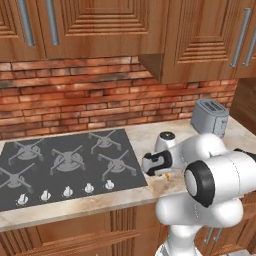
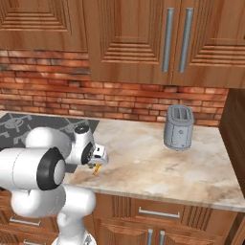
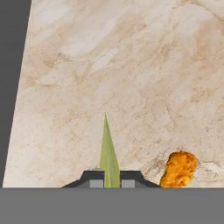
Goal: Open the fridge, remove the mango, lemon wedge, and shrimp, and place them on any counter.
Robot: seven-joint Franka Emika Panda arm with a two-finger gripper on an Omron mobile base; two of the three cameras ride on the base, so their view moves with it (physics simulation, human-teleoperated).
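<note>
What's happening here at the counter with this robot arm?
The arm is holding the lemon wedge in its shut tool, low over the beige counter just right of the cooktop. The shrimp already lies on the counter beside it. A toaster stands further back by the brick wall. The wedge looks about to be set down; the mango isn't on this stretch of counter.

Home kitchen, gas cooktop (image 1: 65, 165), toaster (image 2: 178, 127), wood cabs (image 2: 143, 38), brick wall (image 1: 90, 95)

Thin yellow-green lemon wedge sliver (image 3: 108, 153) stood between the pincer (image 3: 111, 178) tips above the beige marbled worktop (image 3: 131, 78); curled orange shrimp (image 3: 178, 169) lay on it just beside; grey toaster (image 2: 178, 127) well apart, black cooktop (image 1: 65, 162) opposite.
</note>
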